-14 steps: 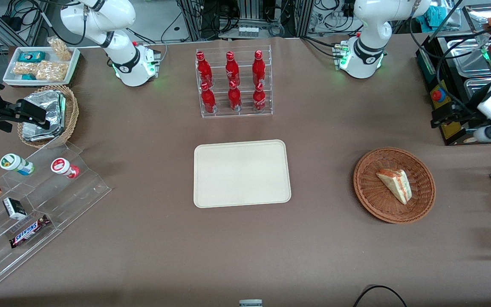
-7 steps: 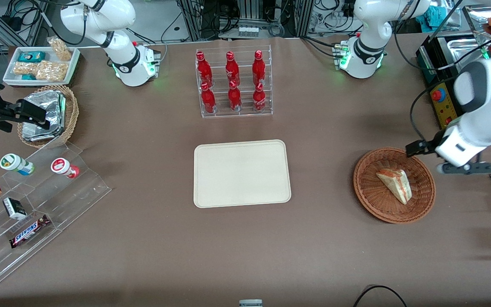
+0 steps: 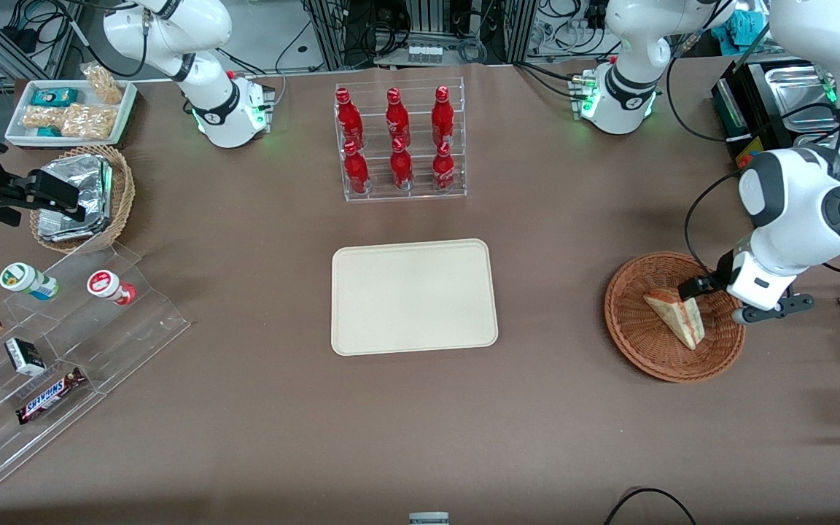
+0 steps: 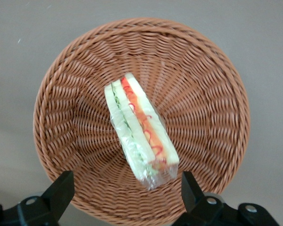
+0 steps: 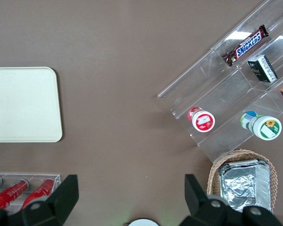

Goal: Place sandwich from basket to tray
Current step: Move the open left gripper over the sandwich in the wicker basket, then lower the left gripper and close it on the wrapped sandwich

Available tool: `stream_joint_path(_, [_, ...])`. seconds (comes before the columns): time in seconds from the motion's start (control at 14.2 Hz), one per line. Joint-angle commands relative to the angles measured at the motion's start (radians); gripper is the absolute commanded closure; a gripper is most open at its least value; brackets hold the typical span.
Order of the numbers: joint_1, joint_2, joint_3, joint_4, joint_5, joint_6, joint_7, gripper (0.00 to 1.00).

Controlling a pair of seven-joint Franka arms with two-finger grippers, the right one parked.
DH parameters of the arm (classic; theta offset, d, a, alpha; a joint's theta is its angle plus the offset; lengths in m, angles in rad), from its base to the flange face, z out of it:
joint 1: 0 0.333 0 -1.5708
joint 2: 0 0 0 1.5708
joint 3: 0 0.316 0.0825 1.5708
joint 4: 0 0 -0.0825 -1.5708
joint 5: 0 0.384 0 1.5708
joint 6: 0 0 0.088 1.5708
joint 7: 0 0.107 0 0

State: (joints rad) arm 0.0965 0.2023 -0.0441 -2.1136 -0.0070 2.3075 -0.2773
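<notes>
Since the earlier frame, gripper (image 4: 125, 190) swung over basket (image 3: 639, 350), fingers (image 4: 61, 188) spread, above sandwich (image 4: 139, 129); reach step, next descend and close.

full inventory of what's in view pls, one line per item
sandwich: 1, white bread with red and green filling, in the basket
basket: 1, reddish-brown wicker, toward the working arm's end
tray: 1, cream, mid-table, nothing on it
bottles: 6, red, in a clear rack farther from the camera than the tray
foil packets: silver, count unclear, in a tan basket toward the parked arm's end
snack tray: 1, white, near the tan basket
stepped stand: 1, clear, holds two tubs, a Snickers bar, small boxes
claw: 1, black fingers, open, above the sandwich
</notes>
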Motion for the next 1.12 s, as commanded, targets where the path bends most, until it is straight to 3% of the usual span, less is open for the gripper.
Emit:
stream_joint_path(0.0, [-0.003, 0.017, -0.007, -0.006, -0.004, 0.055, -0.228, 0.0])
stream_joint_path(0.21, [-0.007, 0.075, -0.011, -0.008, -0.004, 0.121, -0.411, 0.0])
stream_joint_path(0.42, [-0.014, 0.124, -0.011, -0.006, -0.002, 0.133, -0.442, 0.0])
stream_joint_path(0.49, [-0.015, 0.137, -0.013, -0.006, -0.002, 0.133, -0.444, 0.11])
stream_joint_path(0.56, [-0.017, 0.14, -0.011, -0.006, 0.001, 0.128, -0.439, 0.52])
stream_joint_path(0.63, [-0.017, 0.138, -0.011, -0.006, 0.001, 0.121, -0.436, 0.83])
stream_joint_path(0.77, [-0.018, 0.121, -0.013, 0.007, 0.005, 0.063, -0.431, 0.94])
stream_joint_path(1.05, [-0.081, 0.071, -0.011, 0.107, 0.012, -0.161, -0.383, 1.0])
